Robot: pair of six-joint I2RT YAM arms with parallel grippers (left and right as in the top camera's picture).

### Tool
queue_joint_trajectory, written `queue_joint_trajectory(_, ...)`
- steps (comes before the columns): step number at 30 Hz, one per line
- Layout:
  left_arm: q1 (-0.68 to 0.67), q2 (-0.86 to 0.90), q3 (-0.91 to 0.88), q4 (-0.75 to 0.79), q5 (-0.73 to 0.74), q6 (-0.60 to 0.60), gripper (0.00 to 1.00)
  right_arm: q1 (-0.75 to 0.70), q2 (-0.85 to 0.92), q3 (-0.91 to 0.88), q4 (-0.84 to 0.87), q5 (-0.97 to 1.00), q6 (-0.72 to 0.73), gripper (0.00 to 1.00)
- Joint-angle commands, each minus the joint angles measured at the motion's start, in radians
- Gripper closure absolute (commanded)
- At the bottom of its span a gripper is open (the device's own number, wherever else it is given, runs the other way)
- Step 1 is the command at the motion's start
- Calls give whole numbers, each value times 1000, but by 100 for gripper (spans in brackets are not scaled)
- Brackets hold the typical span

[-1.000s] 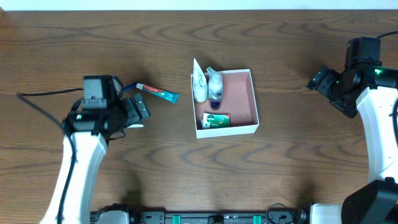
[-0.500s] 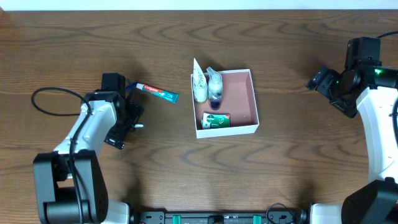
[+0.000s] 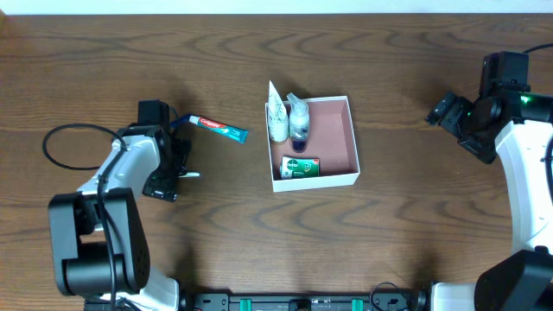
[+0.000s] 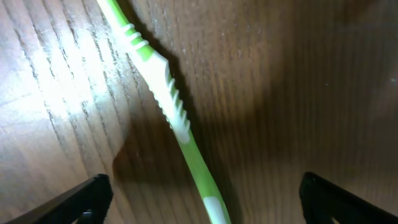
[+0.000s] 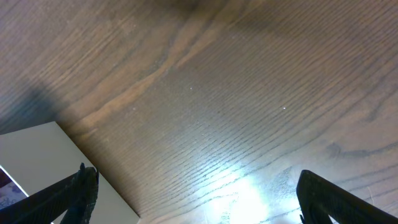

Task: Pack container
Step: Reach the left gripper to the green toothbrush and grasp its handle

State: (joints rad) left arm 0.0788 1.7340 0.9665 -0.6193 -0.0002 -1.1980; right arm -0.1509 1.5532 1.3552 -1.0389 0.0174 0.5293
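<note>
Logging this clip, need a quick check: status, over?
Left tool open over green toothbrush. Right tool open, empty. Container part-packed; toothpaste outside, left of it. No obstruction seen.

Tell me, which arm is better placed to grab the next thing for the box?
Left. The left hand hangs open right over the green toothbrush, toothpaste close by. The right hand sits far off, beyond the box.

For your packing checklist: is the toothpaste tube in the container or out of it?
Out. The toothpaste tube lies flat on the table, left of the container, clear of its white wall.
</note>
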Motion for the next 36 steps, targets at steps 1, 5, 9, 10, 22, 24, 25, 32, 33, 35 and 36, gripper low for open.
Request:
queue_joint_trajectory(1, 7, 19, 8, 0, -11, -19, 11, -8, 4, 3, -2, 1, -14, 1)
queue_joint_trajectory(5, 7, 19, 8, -8, -11, -19, 37, -8, 4, 3, -2, 1, -14, 1)
queue_joint_trajectory(9, 7, 19, 8, -29, -11, -19, 66, -8, 4, 3, -2, 1, -14, 1)
queue_joint_trajectory(10, 7, 19, 8, -35, -11, -19, 69, -8, 4, 3, -2, 1, -14, 1)
queue_joint_trajectory(22, 7, 19, 8, -145, -2, 43, 88, -8, 4, 3, -2, 1, -14, 1)
queue_joint_trajectory(24, 7, 19, 8, -150, 12, 119, 91, -8, 4, 3, -2, 1, -14, 1)
queue_joint_trajectory(25, 7, 19, 8, -151, 15, 158, 93, -8, 4, 3, -2, 1, -14, 1)
queue_joint_trajectory(32, 7, 19, 8, -149, 14, 393, 94, -8, 4, 3, -2, 1, -14, 1)
queue_joint_trajectory(33, 7, 19, 8, -146, 14, 421, 94, -8, 4, 3, -2, 1, -14, 1)
queue_joint_trajectory(35, 7, 18, 8, -139, 14, 471, 94, -8, 4, 3, -2, 1, -14, 1)
queue_joint_trajectory(36, 7, 17, 8, -136, 15, 487, 94, -8, 4, 3, -2, 1, -14, 1)
